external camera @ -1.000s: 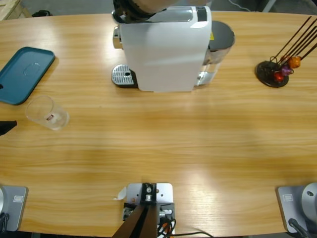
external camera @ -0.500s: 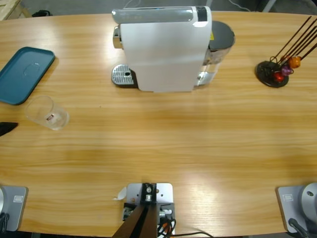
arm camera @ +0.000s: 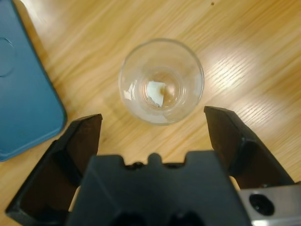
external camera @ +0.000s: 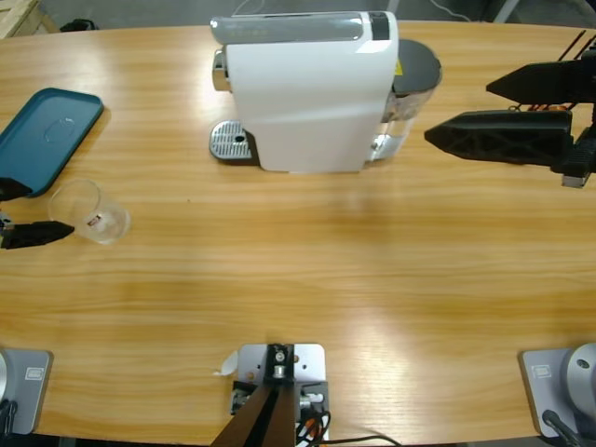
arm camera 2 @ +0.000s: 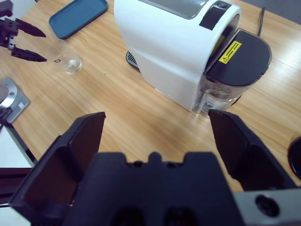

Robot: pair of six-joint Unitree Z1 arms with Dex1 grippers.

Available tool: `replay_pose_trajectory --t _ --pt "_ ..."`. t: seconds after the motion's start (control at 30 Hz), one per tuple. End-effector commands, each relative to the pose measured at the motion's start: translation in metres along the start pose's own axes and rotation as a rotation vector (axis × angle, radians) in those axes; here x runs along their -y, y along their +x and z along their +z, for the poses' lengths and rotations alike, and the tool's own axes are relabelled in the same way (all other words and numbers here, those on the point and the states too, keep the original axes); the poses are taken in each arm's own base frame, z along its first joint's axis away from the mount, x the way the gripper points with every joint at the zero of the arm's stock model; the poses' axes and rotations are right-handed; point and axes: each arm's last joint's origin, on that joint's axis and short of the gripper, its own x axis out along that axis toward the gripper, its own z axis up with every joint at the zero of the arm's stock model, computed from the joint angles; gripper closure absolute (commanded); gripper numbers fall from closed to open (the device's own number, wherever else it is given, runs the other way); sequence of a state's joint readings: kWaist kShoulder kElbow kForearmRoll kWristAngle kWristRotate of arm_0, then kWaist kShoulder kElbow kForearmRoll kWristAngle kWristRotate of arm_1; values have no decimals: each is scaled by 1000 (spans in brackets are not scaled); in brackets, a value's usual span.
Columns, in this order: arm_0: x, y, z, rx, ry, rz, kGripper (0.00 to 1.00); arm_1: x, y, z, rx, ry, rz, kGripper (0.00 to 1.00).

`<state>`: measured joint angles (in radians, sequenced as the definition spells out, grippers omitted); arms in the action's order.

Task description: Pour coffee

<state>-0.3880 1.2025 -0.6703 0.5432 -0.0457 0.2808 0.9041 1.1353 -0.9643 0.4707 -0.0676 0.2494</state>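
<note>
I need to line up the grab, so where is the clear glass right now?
In the high view the clear glass stands near the table's left edge, just below the blue tray, with the left gripper open just short of it.

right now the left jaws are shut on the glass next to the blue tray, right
Not quite. The left gripper has its jaws open just short of the glass without touching it, as the left wrist view shows. The glass does stand next to the blue tray.
</note>
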Motion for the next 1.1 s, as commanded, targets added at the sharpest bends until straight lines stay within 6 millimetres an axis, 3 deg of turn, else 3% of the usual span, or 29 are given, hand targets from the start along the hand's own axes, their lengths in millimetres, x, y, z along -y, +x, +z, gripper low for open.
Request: replay_pose_trajectory --t 0.03,0.23,0.27,0.4,0.43,0.6,0.63,0.67,0.73,0.83,1.0,1.1 --pt "-3 22 10 -36 -5 -73 55 7 5 -14 -13 2 -30 0" --pt "-4 29 15 -4 -4 -74 38 8 9 -15 -18 5 -28 0" --pt "-4 29 15 -4 -3 -77 92 8 9 -16 -20 5 -28 0" --pt "-2 29 13 -12 22 -94 602 12 8 -16 -15 18 -37 0" --pt "-2 28 12 -13 29 -93 652 13 7 -16 -13 23 -38 0" --pt "5 29 9 -37 71 -106 652 16 3 -17 0 35 -44 0" --pt "6 29 8 -39 82 -106 640 16 2 -18 1 35 -45 0" --pt "6 29 8 -38 87 -107 567 17 1 -18 3 37 -45 0" --pt "7 26 6 -25 88 -103 263 17 0 -19 5 37 -45 0" --pt "7 18 3 -9 103 -75 100 17 0 -20 2 37 -44 0" --pt "8 6 -4 29 117 -46 10 17 1 -20 0 37 -40 0" --pt "10 6 -5 26 133 -66 9 17 0 -21 -1 37 -40 0"
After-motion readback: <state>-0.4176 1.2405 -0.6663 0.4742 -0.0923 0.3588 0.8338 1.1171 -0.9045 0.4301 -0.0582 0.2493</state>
